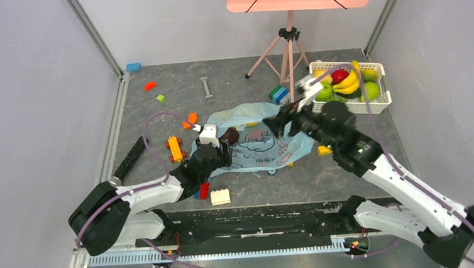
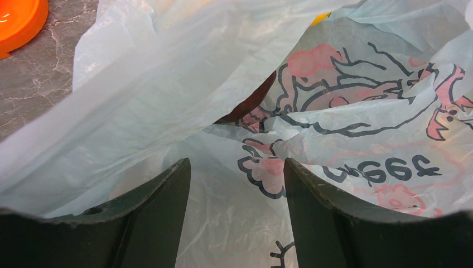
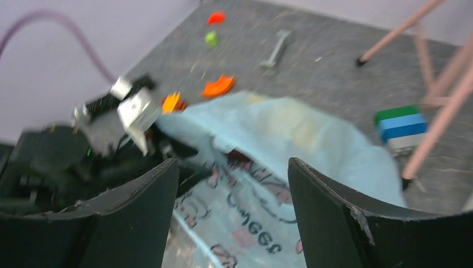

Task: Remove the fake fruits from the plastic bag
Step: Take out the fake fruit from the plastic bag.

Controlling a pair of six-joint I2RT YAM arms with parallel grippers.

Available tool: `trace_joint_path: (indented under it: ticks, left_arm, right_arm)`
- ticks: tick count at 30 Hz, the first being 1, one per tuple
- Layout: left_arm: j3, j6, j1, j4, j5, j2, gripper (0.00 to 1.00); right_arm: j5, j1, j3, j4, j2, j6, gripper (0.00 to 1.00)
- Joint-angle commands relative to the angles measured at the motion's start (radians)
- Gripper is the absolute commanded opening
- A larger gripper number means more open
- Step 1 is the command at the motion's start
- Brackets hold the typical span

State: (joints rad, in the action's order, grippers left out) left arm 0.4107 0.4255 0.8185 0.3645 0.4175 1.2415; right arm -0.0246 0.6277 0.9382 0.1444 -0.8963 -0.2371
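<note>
The light-blue plastic bag [image 1: 257, 142] with its pink-and-dark cartoon print lies crumpled mid-table. My left gripper [image 1: 225, 151] is open at the bag's left edge, its jaws [image 2: 237, 164] over the crinkled film with only plastic between them. A dark maroon fruit [image 2: 252, 99] shows in the bag's mouth just ahead of the fingers, and also in the top view [image 1: 231, 136]. A bit of yellow [image 2: 321, 19] shows farther in. My right gripper [image 1: 282, 123] is open and empty above the bag's right side [image 3: 233, 164]. The bag [image 3: 312, 139] lies below it.
A white slotted basket [image 1: 380, 102] holding bananas, apples and green fruit stands back right. A pink tripod [image 1: 288, 48] stands behind the bag. Coloured blocks lie around: orange [image 1: 174, 148], white [image 1: 220, 196], blue-green [image 1: 278, 94], yellow [image 1: 324, 150]. An orange curved piece [image 2: 17, 19] lies left of the bag.
</note>
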Motion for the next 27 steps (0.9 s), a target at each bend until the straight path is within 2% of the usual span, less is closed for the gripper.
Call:
trace_joint_path:
  ticks: [1,4,8,12,15,19,23,27]
  left_arm:
    - [0.02,-0.047,0.002,0.022,0.03,-0.009,0.69]
    - [0.019,-0.047,0.002,0.021,0.03,-0.013,0.69]
    - [0.017,-0.048,0.002,0.021,0.033,-0.014,0.69]
    - [0.019,-0.047,0.002,0.022,0.03,-0.008,0.69]
    - [0.02,-0.046,0.002,0.021,0.03,-0.006,0.69]
    - [0.022,-0.045,0.002,0.022,0.026,-0.004,0.69]
    - [0.02,-0.046,0.002,0.022,0.027,-0.009,0.69]
    - [0.019,-0.047,0.002,0.022,0.027,-0.01,0.69]
  right_arm:
    - [0.119,0.214,0.019,0.06,-0.076,0.113,0.74]
    - [0.186,0.334,0.016,0.052,-0.131,0.145,0.73]
    - [0.218,0.401,-0.012,0.044,-0.184,0.146,0.68]
    - [0.238,0.406,-0.085,0.003,-0.211,0.114,0.62]
    - [0.275,0.406,-0.119,-0.014,-0.251,0.109,0.61]
    - [0.349,0.407,-0.125,-0.035,-0.338,0.126,0.68]
    - [0.415,0.395,-0.096,-0.059,-0.453,0.146,0.69]
    - [0.404,0.341,-0.068,-0.102,-0.525,0.146,0.68]
